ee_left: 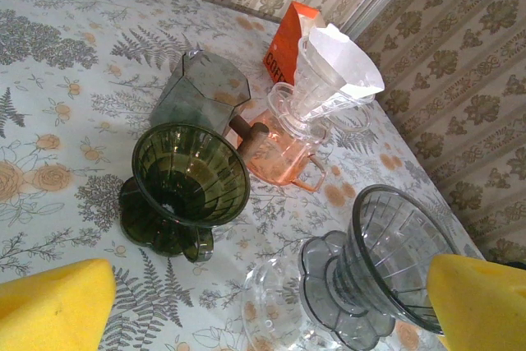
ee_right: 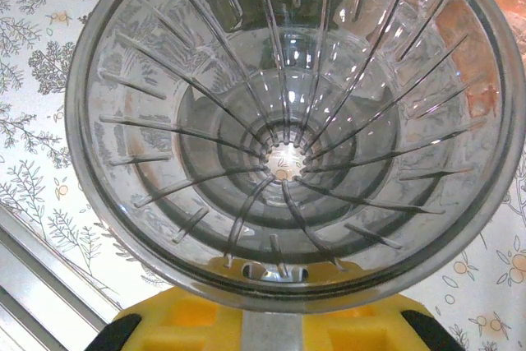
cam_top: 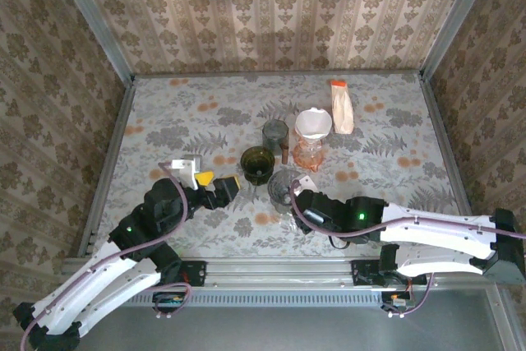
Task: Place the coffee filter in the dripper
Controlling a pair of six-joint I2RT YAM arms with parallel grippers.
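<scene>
Three drippers stand on the table (cam_top: 164,113): a green dripper (ee_left: 189,182), a smoky grey dripper (ee_right: 279,137), and a clear dripper (ee_left: 316,92) stacked on a pink glass pot. The one white coffee filter (ee_left: 349,59) sits in the clear dripper at the far right of the cluster. One faceted grey pot (ee_left: 201,92) and one orange filter pack (ee_left: 288,39) stand beside them. The left gripper (cam_top: 219,182) hangs wide open and holds nothing. The right gripper (cam_top: 299,188) is clamped on the smoky grey dripper's handle, and the dripper stands tilted. A clear glass piece (ee_left: 267,310) below it is hard to identify. The yellow fingers (ee_left: 53,306) hide the lower corners of the left wrist view.
</scene>
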